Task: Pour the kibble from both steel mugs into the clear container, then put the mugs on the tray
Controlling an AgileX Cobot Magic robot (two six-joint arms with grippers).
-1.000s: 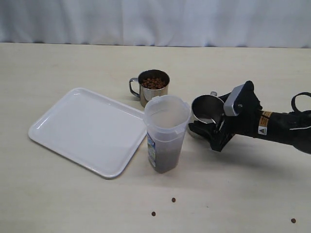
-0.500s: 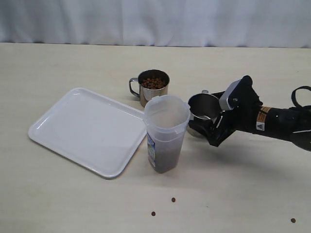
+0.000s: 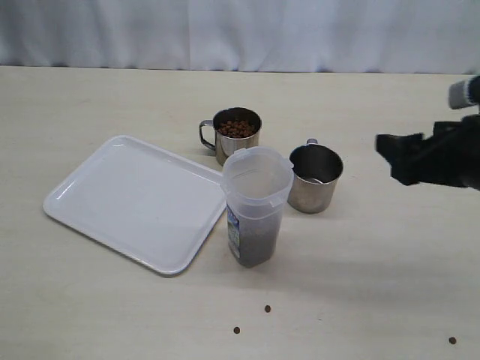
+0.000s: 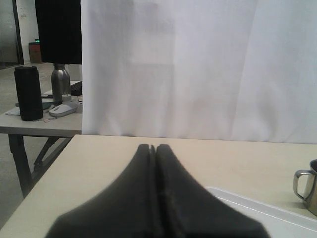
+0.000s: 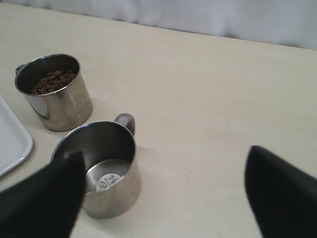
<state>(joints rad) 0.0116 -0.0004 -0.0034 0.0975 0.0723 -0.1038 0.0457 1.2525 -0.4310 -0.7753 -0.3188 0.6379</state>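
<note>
The clear container [image 3: 256, 196] stands upright beside the tray [image 3: 127, 199], with kibble [image 3: 253, 247] in its bottom. Behind it one steel mug [image 3: 237, 135] [image 5: 54, 94] holds kibble [image 3: 237, 128] [image 5: 53, 82]. A second steel mug [image 3: 315, 180] [image 5: 101, 171] stands upright and empty to the container's right. My right gripper [image 3: 397, 157] [image 5: 164, 153] is open and hangs apart from the empty mug, to its right. My left gripper [image 4: 153, 148] is shut on nothing, high over the table near the tray's corner [image 4: 257, 210]; it does not show in the exterior view.
Three loose kibble pellets lie near the table's front edge [image 3: 268, 308] [image 3: 237, 330] [image 3: 452, 340]. A white curtain hangs behind the table. The left wrist view shows a mug handle [image 4: 302, 182] at its edge.
My right gripper brought the emptied mug upright, set it down on the table beside the container, let go and drew back to the right.
</note>
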